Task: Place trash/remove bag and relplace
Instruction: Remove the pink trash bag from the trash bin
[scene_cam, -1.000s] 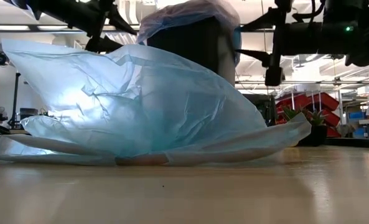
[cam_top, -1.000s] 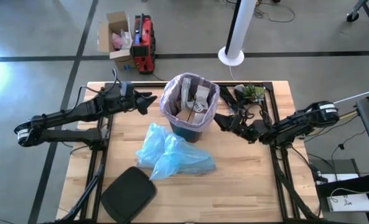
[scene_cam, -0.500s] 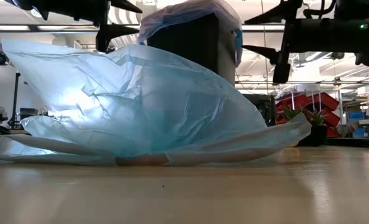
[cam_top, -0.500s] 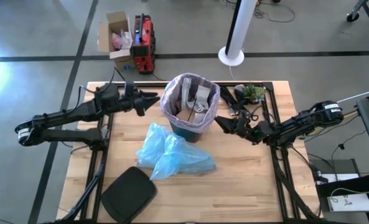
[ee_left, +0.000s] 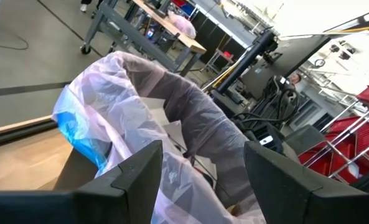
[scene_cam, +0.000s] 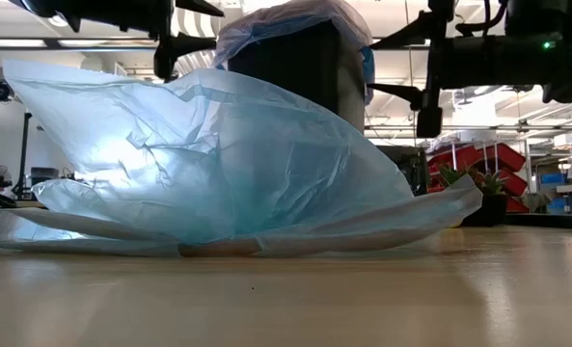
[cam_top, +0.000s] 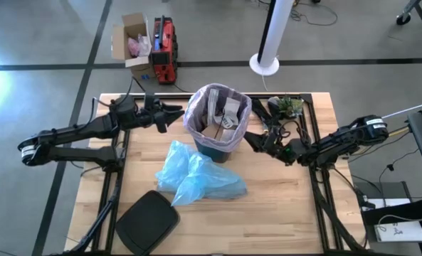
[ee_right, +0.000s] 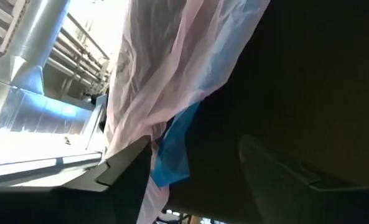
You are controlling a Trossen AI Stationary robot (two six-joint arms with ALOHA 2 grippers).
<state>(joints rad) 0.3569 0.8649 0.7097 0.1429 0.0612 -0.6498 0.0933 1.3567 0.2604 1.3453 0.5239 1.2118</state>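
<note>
Holding trash point(cam_top: 221, 121), the bag point(cam_top: 196, 117) lines the bin point(cam_top: 214, 149); both claws gape.

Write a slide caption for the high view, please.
Both open grippers, left gripper and right gripper, flank the bag-lined bin holding trash.

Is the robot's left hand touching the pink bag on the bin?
Apart. In the high view, bare table shows between the left hand and the bag; the left wrist view shows its open fingers short of the bag's rim.
</note>
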